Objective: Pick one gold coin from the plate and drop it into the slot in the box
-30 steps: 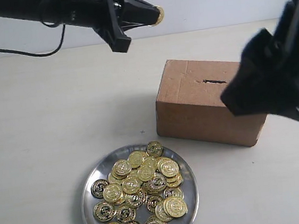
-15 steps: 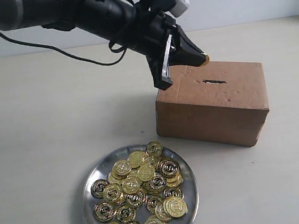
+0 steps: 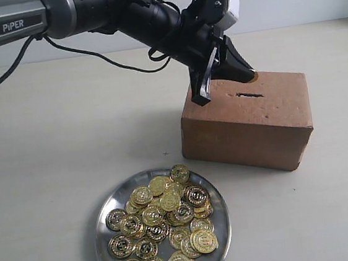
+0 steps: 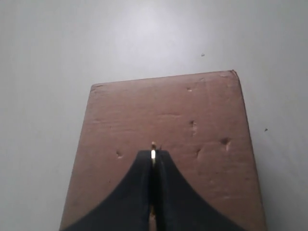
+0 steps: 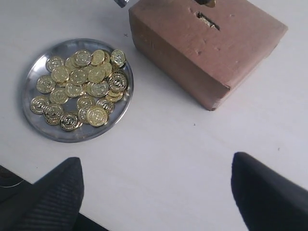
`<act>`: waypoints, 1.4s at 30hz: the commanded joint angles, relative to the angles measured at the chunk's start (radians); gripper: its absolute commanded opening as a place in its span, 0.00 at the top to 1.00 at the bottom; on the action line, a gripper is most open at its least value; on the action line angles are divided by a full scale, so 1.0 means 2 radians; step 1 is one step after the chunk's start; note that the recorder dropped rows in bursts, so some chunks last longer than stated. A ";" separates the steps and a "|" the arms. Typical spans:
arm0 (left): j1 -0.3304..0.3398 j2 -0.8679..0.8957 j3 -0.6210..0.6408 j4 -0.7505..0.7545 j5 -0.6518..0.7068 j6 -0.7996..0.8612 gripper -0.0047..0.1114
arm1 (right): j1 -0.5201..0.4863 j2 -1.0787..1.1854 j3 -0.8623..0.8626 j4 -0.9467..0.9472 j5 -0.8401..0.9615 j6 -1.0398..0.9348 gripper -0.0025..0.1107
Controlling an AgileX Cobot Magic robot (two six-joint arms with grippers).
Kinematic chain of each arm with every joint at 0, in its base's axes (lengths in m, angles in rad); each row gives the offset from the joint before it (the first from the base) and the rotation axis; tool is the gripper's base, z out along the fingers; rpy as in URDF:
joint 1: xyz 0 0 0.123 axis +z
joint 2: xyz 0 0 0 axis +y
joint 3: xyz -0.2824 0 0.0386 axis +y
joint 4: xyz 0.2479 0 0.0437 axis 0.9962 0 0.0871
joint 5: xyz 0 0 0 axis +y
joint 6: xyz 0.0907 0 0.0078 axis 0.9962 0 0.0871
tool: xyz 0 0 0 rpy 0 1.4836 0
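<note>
The silver plate (image 3: 220, 225) (image 5: 29, 82) holds several gold coins (image 3: 164, 215) (image 5: 82, 84) near the front of the table. The brown cardboard box (image 3: 248, 129) (image 4: 163, 115) (image 5: 202, 57) stands behind it, with its dark slot (image 3: 249, 94) (image 5: 208, 20) on top. My left gripper (image 3: 252, 77) (image 4: 153, 155) is shut on a gold coin (image 3: 253, 78) (image 4: 153, 154), held edge-on just above the box top, close to the slot. In the left wrist view the slot is hidden behind the fingers. My right gripper (image 5: 156, 175) hangs open over bare table, out of the exterior view.
The left arm (image 3: 118, 15) reaches in from the upper left, with a black cable (image 3: 91, 52) hanging under it. White table (image 3: 52, 156) surrounds the plate and box.
My left gripper has carried the coin down and to the right, from high above the table to just over the box top. The right arm has drawn back out of the exterior view.
</note>
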 commanded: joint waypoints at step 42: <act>-0.003 -0.005 -0.015 0.005 -0.020 -0.066 0.94 | -0.002 -0.001 0.003 -0.006 -0.004 -0.006 0.28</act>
